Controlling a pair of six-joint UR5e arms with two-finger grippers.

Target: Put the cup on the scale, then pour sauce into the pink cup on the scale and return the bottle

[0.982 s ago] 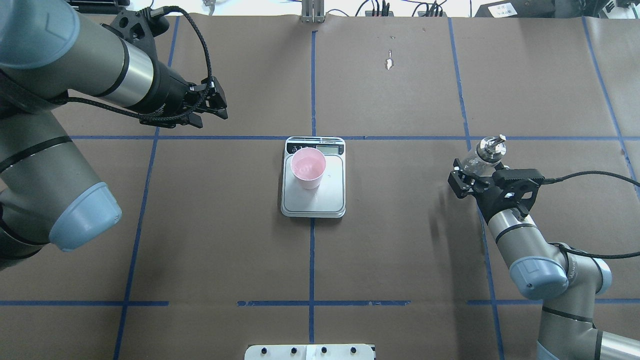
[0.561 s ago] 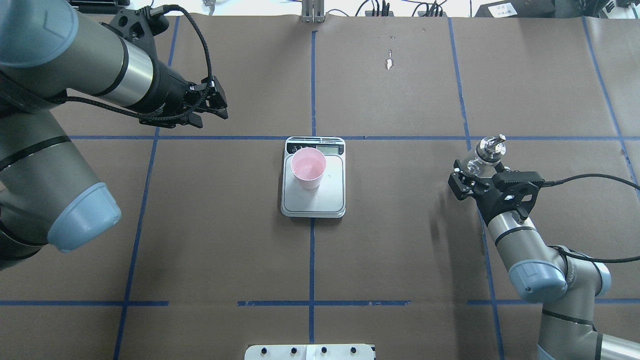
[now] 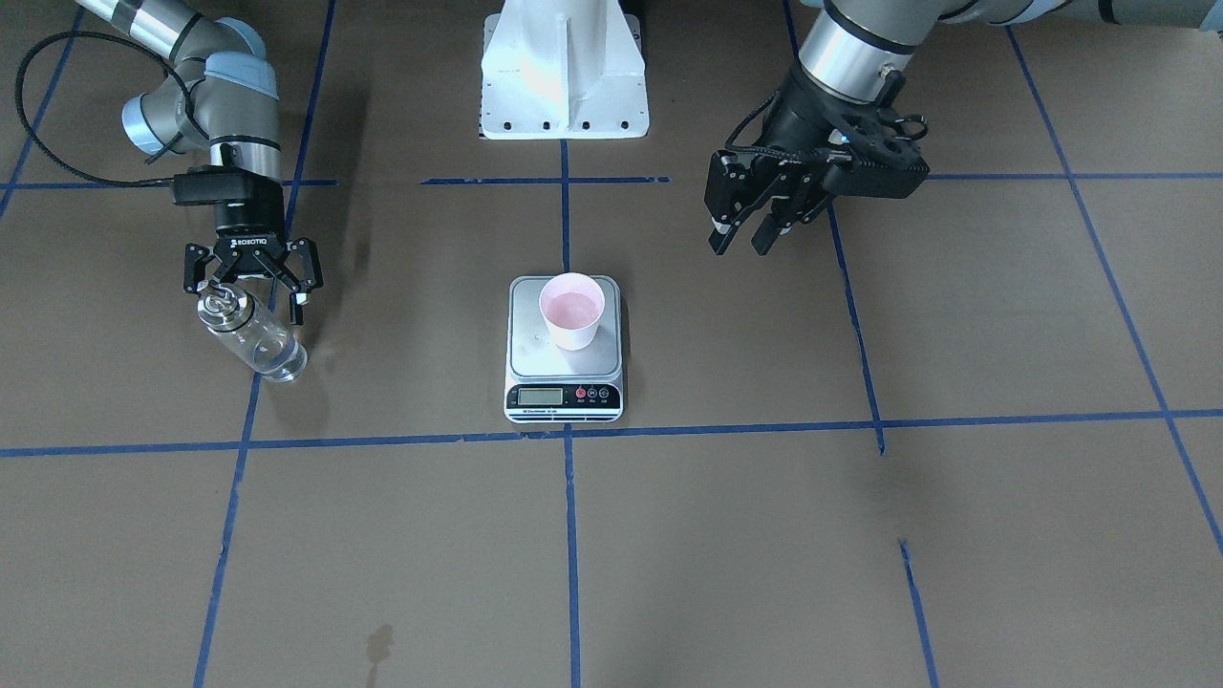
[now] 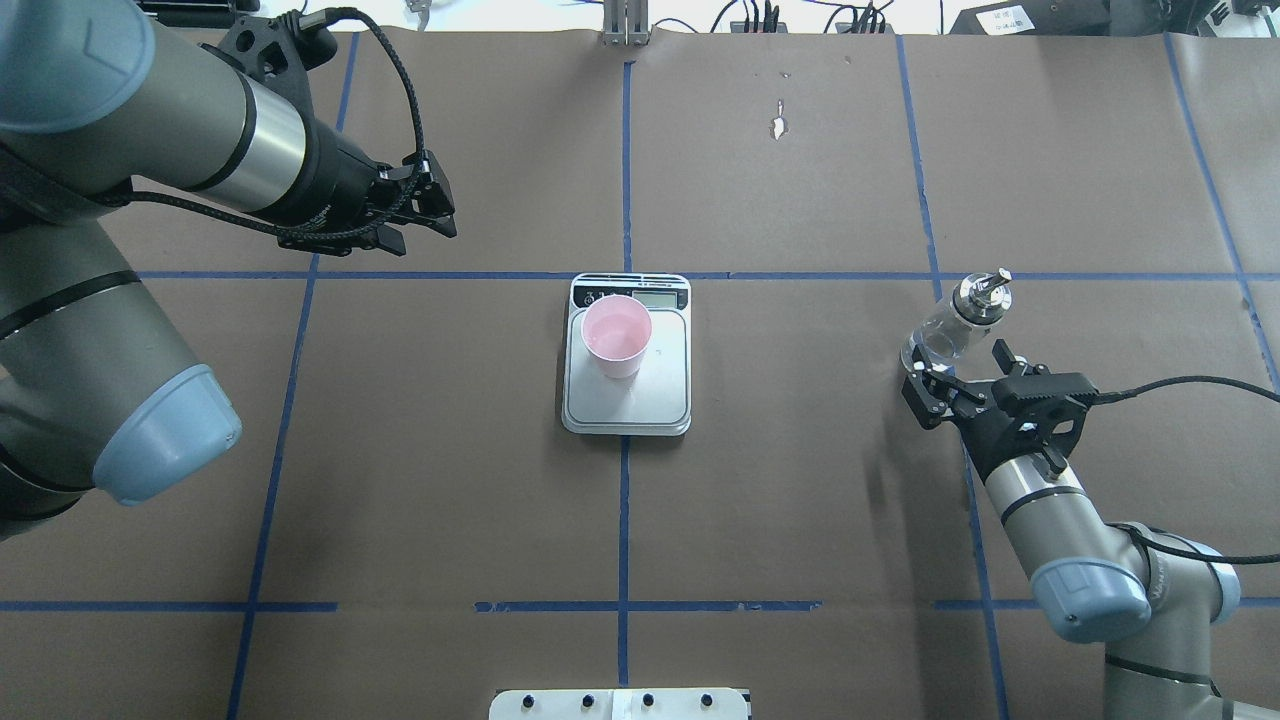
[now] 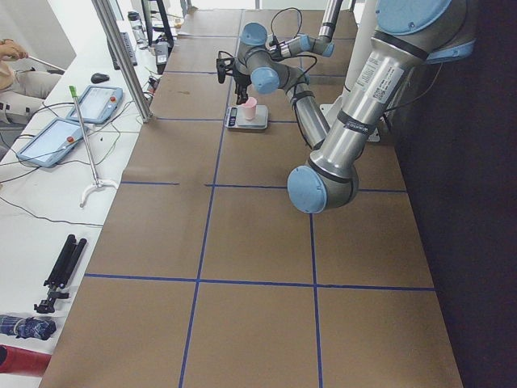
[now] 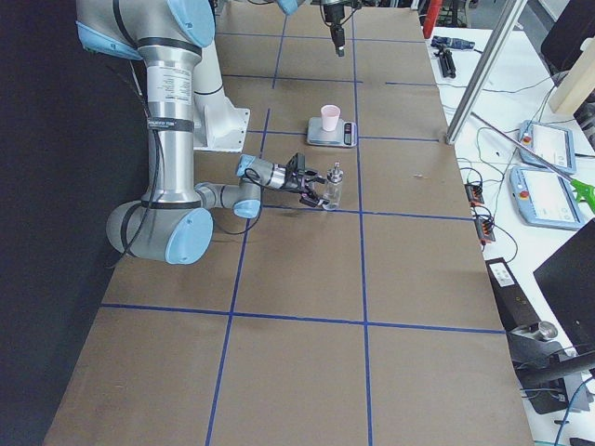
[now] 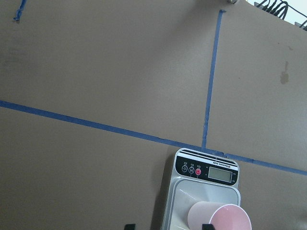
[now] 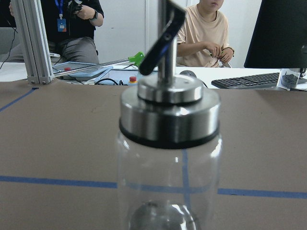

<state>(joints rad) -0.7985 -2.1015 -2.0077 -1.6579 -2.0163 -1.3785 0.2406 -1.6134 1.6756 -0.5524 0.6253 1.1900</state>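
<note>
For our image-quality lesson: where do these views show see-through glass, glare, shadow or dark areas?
Right wrist view: the bottle fills the frame, tape showing through its glass. Overhead view: its metal cap glints. Front-facing view: soft shadows by the bottle. Side views: one edge is black.

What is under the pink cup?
The scale sits under the cup, which stands on its steel platform. The patch right beneath the cup is hidden.
</note>
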